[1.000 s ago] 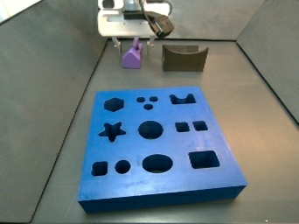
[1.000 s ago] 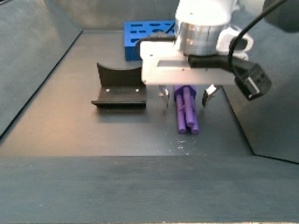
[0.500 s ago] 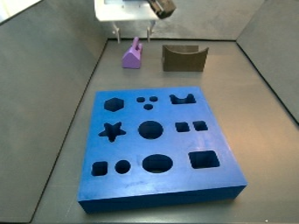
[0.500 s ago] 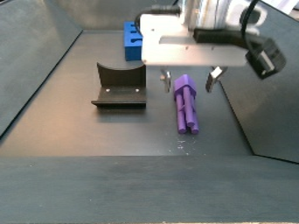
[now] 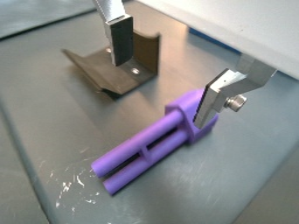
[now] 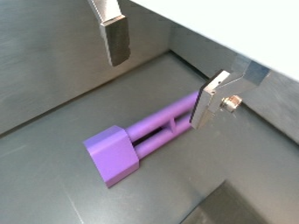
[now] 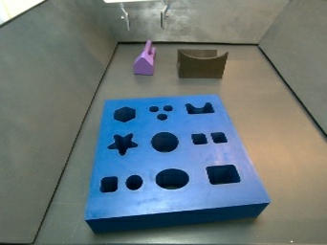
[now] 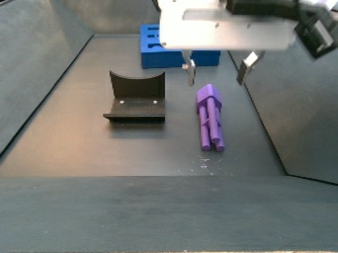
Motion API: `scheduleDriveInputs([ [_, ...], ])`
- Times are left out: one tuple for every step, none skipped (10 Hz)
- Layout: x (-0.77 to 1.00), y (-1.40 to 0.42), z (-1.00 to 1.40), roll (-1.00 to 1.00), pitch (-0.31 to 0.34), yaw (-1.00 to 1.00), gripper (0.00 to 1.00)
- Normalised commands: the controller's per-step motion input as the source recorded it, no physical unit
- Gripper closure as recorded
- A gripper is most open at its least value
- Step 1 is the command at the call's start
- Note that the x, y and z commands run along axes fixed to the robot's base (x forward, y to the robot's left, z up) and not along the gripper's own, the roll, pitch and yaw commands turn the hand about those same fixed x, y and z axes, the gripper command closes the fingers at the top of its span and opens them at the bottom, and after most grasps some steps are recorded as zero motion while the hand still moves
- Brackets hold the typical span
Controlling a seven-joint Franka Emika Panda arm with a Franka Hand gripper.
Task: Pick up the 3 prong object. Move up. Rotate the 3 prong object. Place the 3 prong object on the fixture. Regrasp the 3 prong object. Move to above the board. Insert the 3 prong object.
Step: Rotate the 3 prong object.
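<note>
Purple plastic, the 3 prong object (image 8: 209,117) lies flat on the grey floor (image 8: 132,158), just beside the fixture (image 8: 134,97) but not touching it, w/ the board (image 8: 156,46) further back behind both. In a side view it sits at the far end of the floor past the board (image 7: 173,158), fixture (image 7: 200,62) to its side. Nothing holds it.

What's changed: my gripper (image 8: 216,69) has gone up. A sec ago my fingers were low around the peg's far end; now they hang well above it, spread wide and empty, one finger (image 5: 119,39) over the fixture side and the other over the peg's end. Both wrist views show the peg (image 6: 146,140) lying free below the gap.

So, as I judge it, the pick-up hasn't taken: I rose w/o the piece. Step 1 remains to do; I'd need to come back down, straddle the peg, and actually close before lifting.
</note>
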Motion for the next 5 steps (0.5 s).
scheduleDriveInputs([
  [0.00, 0.00, -0.25, 0.00, 0.002, 1.00, 0.00],
  [0.04, 0.01, -0.22, 0.00, 0.000, 1.00, 0.00],
  [0.03, 0.00, -0.11, 0.00, 0.000, 1.00, 0.00],
  [0.03, 0.00, -0.06, 0.00, 0.000, 1.00, 0.00],
  [0.03, 0.00, -0.05, 0.00, 0.000, 1.00, 0.00],
])
